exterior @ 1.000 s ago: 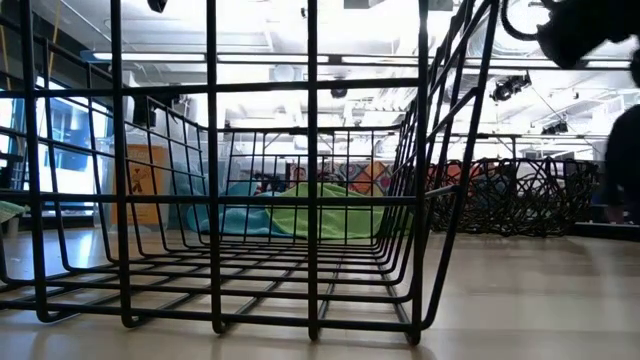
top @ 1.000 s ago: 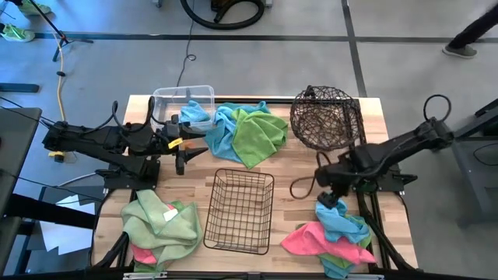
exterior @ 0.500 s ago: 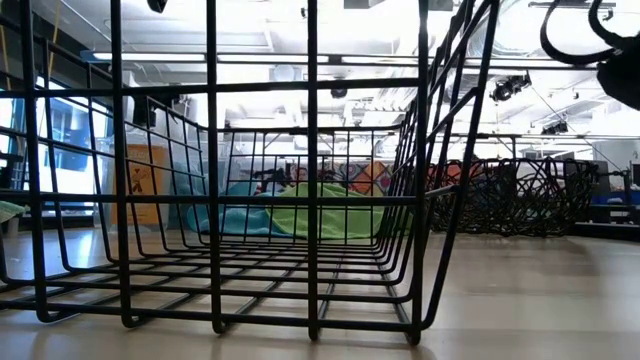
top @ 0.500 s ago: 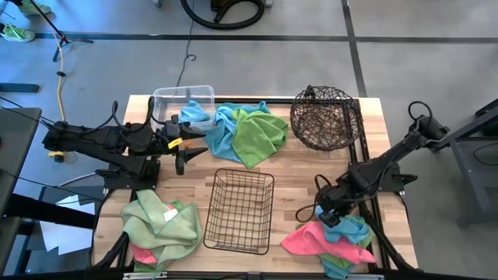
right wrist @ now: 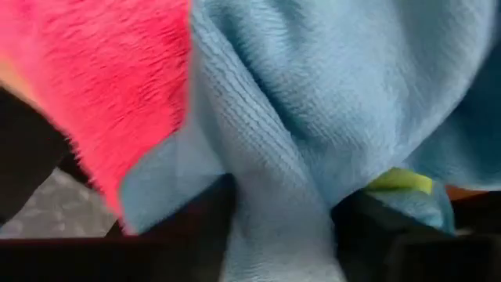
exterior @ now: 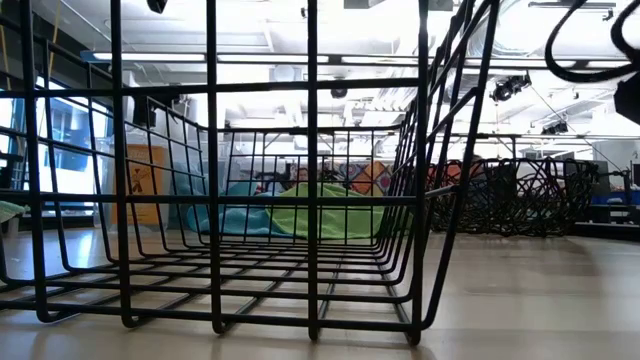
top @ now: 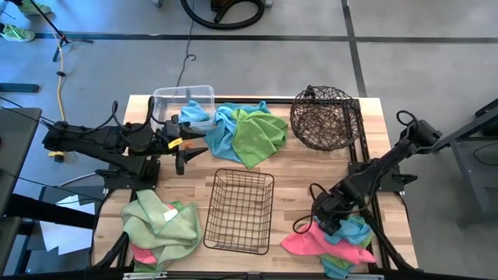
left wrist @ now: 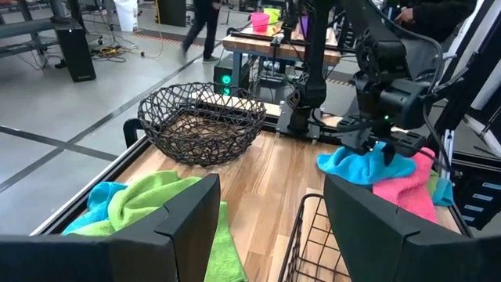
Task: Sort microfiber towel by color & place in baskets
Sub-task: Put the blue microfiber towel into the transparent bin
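Overhead view of a wooden table (top: 303,167) with two dark robot arms. The right gripper (top: 325,223) is at the lower right of the frame, pressed down into a pile of towels; its fingers are pinching a fold of a light blue towel (top: 352,230), which fills the right wrist view beside a pink towel (top: 305,243) and a sliver of lime green. The left gripper (top: 189,145) hovers at the left centre of the frame with its fingers spread and nothing between them, pointing toward the middle of the table.

A clear plastic bin (top: 173,98) sits at the upper left, with a blue towel (top: 196,113) lying inside it. Just right of it, a blue and lime green heap (top: 247,134) lies at the upper centre. A dark round woven wire basket (top: 325,117) stands at the upper right. A black rectangular wire basket (top: 240,210) sits at the lower centre. At the lower left lies a lime green pile (top: 159,219) with pink showing beneath it.
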Action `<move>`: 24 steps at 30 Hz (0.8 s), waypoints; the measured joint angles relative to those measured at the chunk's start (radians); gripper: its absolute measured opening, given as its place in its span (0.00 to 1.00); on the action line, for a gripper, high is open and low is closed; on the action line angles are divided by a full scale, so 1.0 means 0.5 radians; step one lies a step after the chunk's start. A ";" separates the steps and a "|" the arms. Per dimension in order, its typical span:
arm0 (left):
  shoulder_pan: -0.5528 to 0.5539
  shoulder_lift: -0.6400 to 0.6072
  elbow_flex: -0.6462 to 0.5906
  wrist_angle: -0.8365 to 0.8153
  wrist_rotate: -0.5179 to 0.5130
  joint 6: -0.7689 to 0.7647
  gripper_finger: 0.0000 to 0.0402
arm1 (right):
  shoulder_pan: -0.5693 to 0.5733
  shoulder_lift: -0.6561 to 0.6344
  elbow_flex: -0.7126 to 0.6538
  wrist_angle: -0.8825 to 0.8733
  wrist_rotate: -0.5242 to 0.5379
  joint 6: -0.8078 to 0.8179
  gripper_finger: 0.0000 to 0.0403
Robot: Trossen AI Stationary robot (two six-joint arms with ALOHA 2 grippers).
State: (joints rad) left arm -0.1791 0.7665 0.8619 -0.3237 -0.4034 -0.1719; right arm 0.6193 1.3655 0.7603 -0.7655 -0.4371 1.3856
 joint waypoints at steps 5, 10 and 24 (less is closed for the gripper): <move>0.000 0.000 0.000 0.000 0.000 0.000 0.54 | -0.001 -0.100 0.082 -0.081 -0.029 -0.018 0.05; 0.000 -0.001 0.000 -0.001 0.000 0.001 0.54 | -0.008 -0.292 0.249 -0.271 -0.053 -0.059 0.02; 0.000 0.000 0.000 0.074 0.000 0.105 0.54 | -0.050 -0.579 1.120 -0.496 1.212 -1.108 0.00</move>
State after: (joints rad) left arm -0.1791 0.7666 0.8619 -0.2867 -0.4034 -0.1193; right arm 0.5943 1.0762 1.3203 -1.0133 0.1691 0.8318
